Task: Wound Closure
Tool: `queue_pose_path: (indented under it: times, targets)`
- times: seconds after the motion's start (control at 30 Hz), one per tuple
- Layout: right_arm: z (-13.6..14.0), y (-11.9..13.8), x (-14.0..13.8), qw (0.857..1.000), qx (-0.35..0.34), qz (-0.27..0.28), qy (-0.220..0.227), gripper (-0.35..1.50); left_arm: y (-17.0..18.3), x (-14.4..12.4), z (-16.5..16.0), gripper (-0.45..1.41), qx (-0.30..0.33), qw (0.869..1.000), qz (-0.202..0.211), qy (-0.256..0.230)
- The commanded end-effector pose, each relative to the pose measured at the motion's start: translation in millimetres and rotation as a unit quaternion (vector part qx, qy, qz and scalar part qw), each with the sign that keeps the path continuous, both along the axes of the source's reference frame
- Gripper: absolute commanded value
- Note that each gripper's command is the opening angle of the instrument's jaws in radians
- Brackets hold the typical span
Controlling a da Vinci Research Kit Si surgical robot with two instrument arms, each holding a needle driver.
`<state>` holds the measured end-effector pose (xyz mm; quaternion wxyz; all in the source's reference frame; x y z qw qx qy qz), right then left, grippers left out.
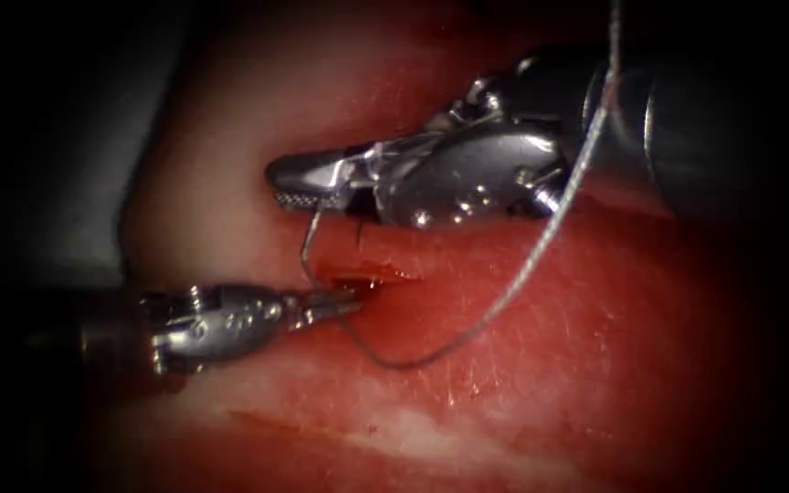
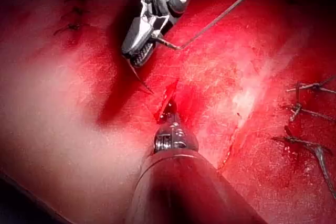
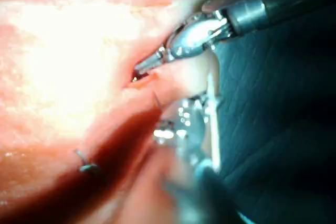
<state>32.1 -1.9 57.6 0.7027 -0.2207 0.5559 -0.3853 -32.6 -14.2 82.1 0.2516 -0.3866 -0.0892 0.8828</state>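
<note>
The left arm's steel end effector [image 1: 344, 303] is clenched at the small red cut [image 1: 367, 274] in the pink tissue [image 1: 595, 319]. Beyond, the right arm's steel end effector [image 1: 308, 187] clenches the thin curved needle [image 1: 308, 239] near its rear end, tip hanging just above the tissue, grey thread [image 1: 541, 246] trailing.

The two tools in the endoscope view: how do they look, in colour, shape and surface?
Both are bare silver metal. The right arm's tool has a broad polished wrist body with small round rivets, a dark cylindrical shaft, and a blunt pincer with a finely ridged inner face. The left arm's tool looks slimmer: a jointed, grooved wrist tapering to a narrow pointed pincer, on a smooth grey round shaft.
</note>
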Motion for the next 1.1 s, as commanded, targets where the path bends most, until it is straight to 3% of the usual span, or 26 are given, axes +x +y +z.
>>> queue_pose_path:
  times: [0.03,0.43,0.7,1.1]
  targets:
    - [0.3,0.3,0.5,1.000,-0.001,0.000,0.001,-0.35,-0.2,-0.5,0.5,-0.20,0.000,1.000,0.000,-0.002]
    - [2.9,-0.6,-0.1,1.000,-0.016,-0.015,-0.016,-0.35,-0.1,-0.3,0.3,-0.16,0.001,1.000,0.002,-0.003]
    - [3.1,-0.4,0.0,1.000,-0.018,-0.010,-0.019,-0.35,-0.1,-0.2,0.2,-0.15,0.001,1.000,0.002,-0.003]
    - [6.8,-3.8,0.4,0.999,-0.034,-0.017,-0.022,-0.35,0.2,0.3,-0.3,-0.13,0.004,1.000,0.004,-0.006]
